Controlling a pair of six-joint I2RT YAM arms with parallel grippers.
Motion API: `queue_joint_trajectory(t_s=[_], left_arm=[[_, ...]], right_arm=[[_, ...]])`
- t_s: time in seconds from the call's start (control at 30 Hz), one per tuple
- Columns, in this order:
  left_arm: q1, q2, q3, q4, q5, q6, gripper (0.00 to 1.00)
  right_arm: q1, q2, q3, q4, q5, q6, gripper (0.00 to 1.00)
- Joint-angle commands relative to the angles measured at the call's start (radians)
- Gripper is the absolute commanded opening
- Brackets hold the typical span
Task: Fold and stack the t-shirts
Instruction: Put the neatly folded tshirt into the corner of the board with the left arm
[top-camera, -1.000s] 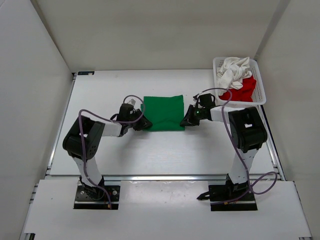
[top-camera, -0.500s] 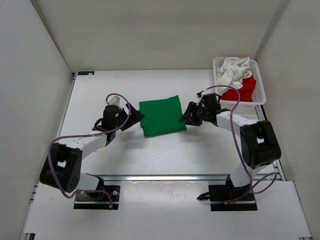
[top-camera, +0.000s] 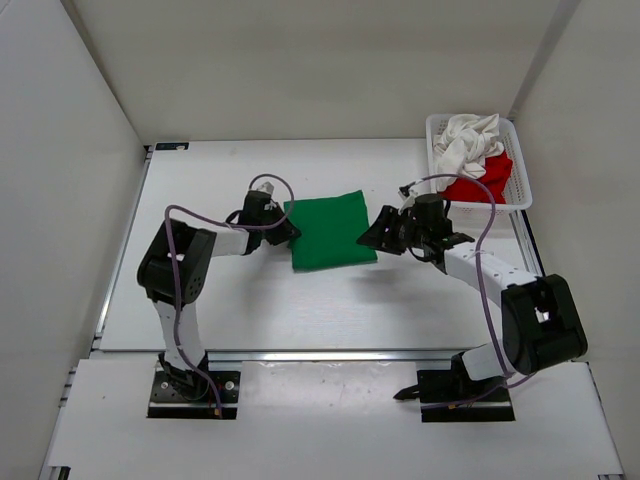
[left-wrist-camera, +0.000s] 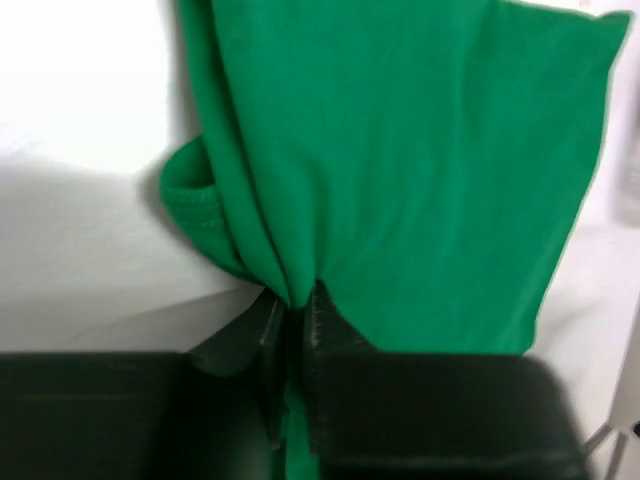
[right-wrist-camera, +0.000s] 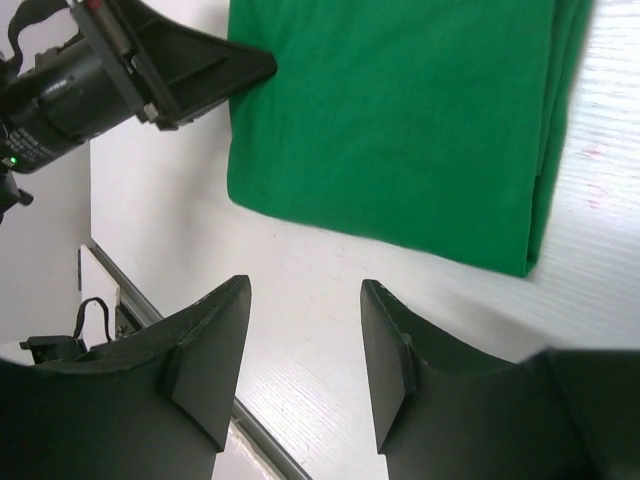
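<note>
A bright green t-shirt (top-camera: 332, 232) lies folded into a rough square at mid-table. My left gripper (top-camera: 289, 231) is at its left edge. In the left wrist view the gripper (left-wrist-camera: 292, 300) is shut on a bunched fold of the green t-shirt (left-wrist-camera: 420, 170). My right gripper (top-camera: 370, 238) sits just off the shirt's right edge. In the right wrist view it (right-wrist-camera: 305, 290) is open over bare table, with the green t-shirt (right-wrist-camera: 400, 110) beyond its fingertips. A white t-shirt (top-camera: 468, 138) and a red t-shirt (top-camera: 482, 184) lie crumpled in the basket.
A white mesh basket (top-camera: 522, 168) stands at the table's back right corner, close behind the right arm. White walls enclose the table on the left, back and right. A metal rail runs along the table's near edge (top-camera: 330, 354).
The right gripper opened, let go of the green shirt and rose. The left gripper opened, swung away left, then came back and closed on the shirt's left edge. The shirt turned slightly.
</note>
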Motion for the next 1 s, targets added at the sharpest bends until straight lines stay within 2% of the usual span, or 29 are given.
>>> queue_joint_trajectory(t_s=[0.0,0.03,0.2,0.3,0.37,0.43,0.5,0.6,0.8,0.97], left_arm=[[-0.05,0.083,0.082,-0.04,0.027,-0.019,0.07],[-0.055,0.106,0.135,-0.06,0.02,-0.027,0.0],[0.03,0.151,0.408,-0.134,0.016,-0.055,0.0],[0.141,0.146,0.508,-0.206,-0.001,-0.01,0.0],[0.268,0.131,0.505,-0.235,-0.004,-0.007,0.0],[0.359,0.09,0.437,-0.22,0.0,-0.014,0.0],[0.5,0.057,0.359,-0.139,0.0,-0.043,0.0],[0.623,0.028,0.245,-0.058,0.007,-0.117,0.0],[0.718,0.096,0.186,0.039,-0.027,-0.218,0.0],[0.751,0.235,0.304,0.055,-0.076,-0.349,0.0]], right_arm=[[-0.042,-0.051,-0.037,0.073,-0.033,0.009,0.46],[-0.045,-0.048,-0.042,0.067,-0.029,0.006,0.46],[-0.053,-0.033,-0.052,0.051,-0.018,-0.016,0.46],[-0.047,-0.01,-0.046,0.062,-0.027,-0.022,0.46],[-0.046,0.01,-0.054,0.079,-0.049,-0.019,0.45],[-0.051,0.025,-0.043,0.087,-0.073,-0.014,0.45],[-0.043,0.042,-0.045,0.097,-0.09,-0.011,0.45],[-0.016,0.051,-0.043,0.102,-0.092,-0.016,0.45],[0.039,0.056,-0.039,0.091,-0.103,-0.031,0.44],[0.066,0.064,-0.043,0.082,-0.112,-0.034,0.44]])
